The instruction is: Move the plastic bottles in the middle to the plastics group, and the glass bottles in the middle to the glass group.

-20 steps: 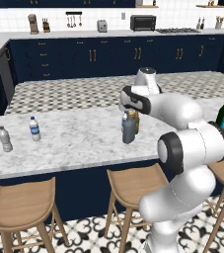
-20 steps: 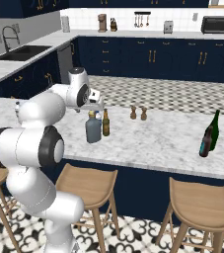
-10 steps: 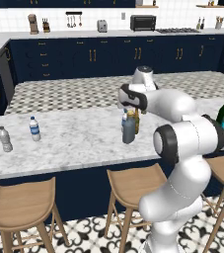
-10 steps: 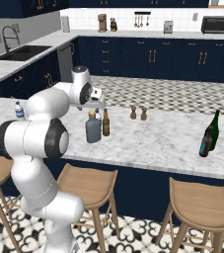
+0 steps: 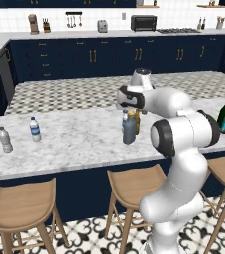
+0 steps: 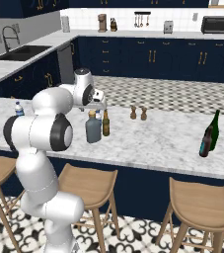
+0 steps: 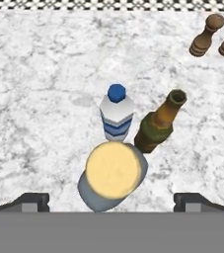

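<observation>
While hovering above the tan-capped grey-blue bottle near the counter's front edge, my gripper stands wide open, empty.

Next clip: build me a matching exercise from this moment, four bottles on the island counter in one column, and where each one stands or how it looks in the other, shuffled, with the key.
Things:
1. squat grey-blue bottle
2. slim olive-brown bottle
3. tall dark green wine bottle
4. plain greyish water bottle

Descriptions:
A. far end of the counter, beside a blue-labelled water bottle
B. wide tan cap, right under the gripper
C. paired with a shorter dark bottle near the other end
D. long neck, open top, in the middle cluster

Pairs: 1-B, 2-D, 3-C, 4-A
</observation>
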Available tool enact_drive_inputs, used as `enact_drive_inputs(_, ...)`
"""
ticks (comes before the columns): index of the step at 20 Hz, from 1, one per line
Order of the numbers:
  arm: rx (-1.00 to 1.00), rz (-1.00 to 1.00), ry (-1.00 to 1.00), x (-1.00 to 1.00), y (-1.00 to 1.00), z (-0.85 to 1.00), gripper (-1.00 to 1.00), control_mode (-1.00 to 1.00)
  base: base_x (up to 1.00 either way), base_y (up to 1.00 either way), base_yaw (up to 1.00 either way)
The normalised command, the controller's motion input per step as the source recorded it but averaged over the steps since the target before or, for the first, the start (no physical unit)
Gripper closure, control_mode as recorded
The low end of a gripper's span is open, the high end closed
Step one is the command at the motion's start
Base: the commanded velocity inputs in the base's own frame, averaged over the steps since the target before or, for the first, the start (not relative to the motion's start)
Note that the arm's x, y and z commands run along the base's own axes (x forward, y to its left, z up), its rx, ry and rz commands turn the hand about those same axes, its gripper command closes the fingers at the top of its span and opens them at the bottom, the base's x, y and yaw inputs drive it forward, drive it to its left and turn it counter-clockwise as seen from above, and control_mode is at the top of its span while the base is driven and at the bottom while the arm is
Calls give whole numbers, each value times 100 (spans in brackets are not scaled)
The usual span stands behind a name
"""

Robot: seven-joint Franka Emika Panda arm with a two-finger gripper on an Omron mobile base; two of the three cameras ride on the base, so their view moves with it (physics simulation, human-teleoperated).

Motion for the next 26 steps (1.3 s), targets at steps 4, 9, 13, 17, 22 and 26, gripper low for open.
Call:
enact_drive_inputs(4, 0, 0, 0, 17, 0, -16, -100, -100, 0, 0, 0)
enact_drive_inputs(9, 0, 0, 0, 3, 0, -19, -100, -100, 0, 0, 0)
enact_drive_inputs(13, 0, 0, 0, 0, 0, -20, -100, -100, 0, 0, 0)
enact_drive_inputs(17, 0, 0, 0, 0, 0, -14, -100, -100, 0, 0, 0)
enact_drive_inputs(22, 0, 0, 0, 1, 0, -1, -100, -100, 0, 0, 0)
enact_drive_inputs(26, 0, 0, 0, 12, 0, 0, -100, -100, 0, 0, 0)
